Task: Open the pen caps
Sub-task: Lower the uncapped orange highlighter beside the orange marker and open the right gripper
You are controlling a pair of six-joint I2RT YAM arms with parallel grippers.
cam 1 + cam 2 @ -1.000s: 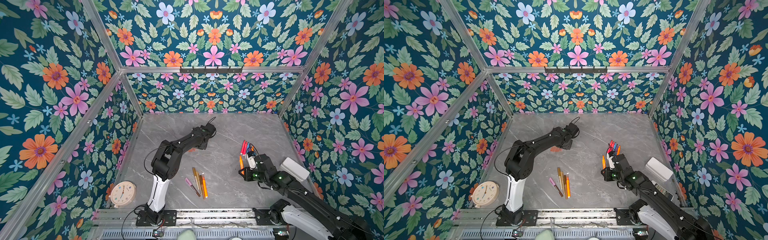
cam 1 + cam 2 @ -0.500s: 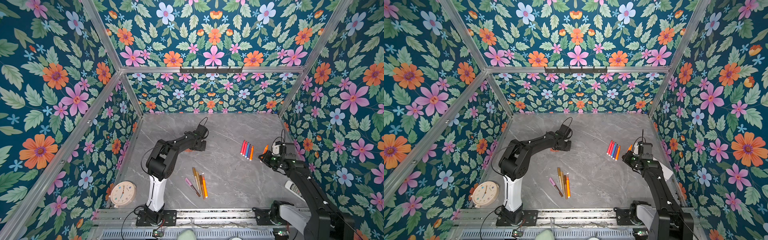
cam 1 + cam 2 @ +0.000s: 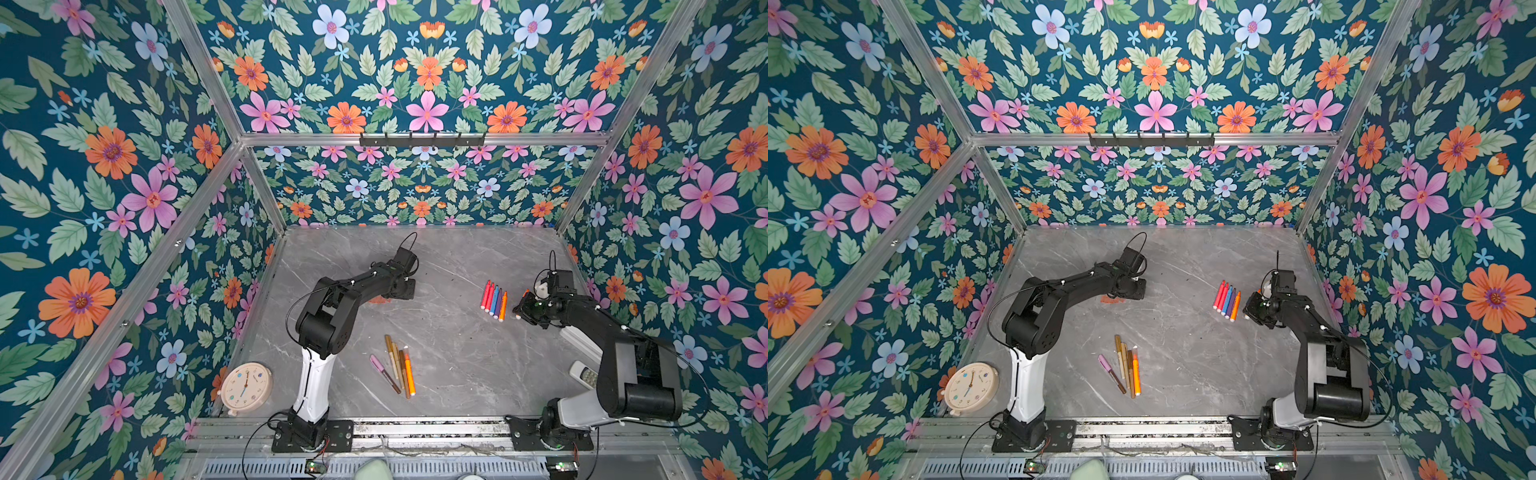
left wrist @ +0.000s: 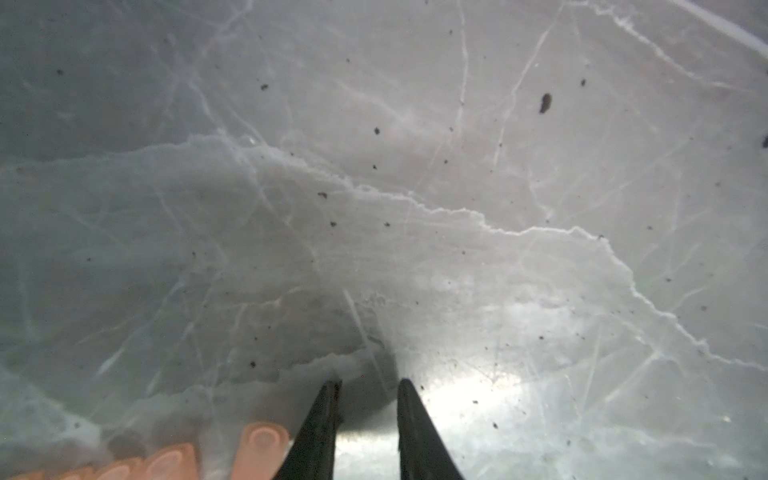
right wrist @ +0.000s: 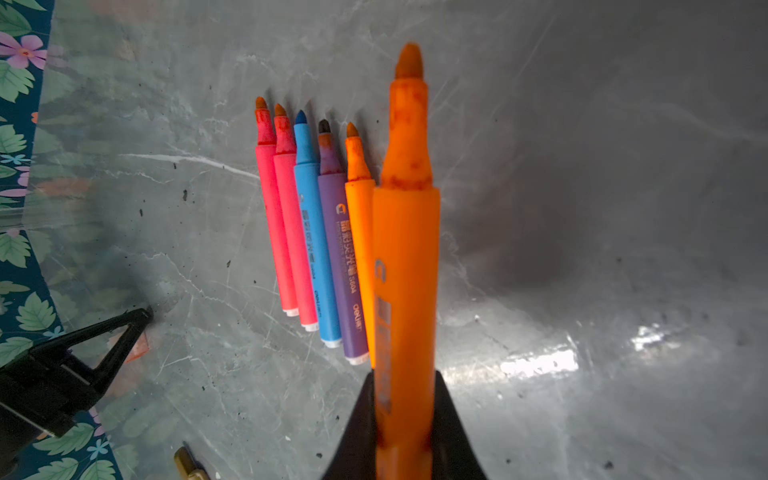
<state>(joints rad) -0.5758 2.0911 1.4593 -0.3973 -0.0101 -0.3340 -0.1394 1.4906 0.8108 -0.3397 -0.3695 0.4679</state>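
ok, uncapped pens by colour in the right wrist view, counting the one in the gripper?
Pink-red pens: 2
Blue pen: 1
Purple pen: 1
Orange pens: 2, including the held pen in the right gripper
Total: 6

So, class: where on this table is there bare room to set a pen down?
Bare: the back strip of the table by the wall, and the middle between the left claw and the row of open pens. Crowded: around the right claw and the capped pens in front.
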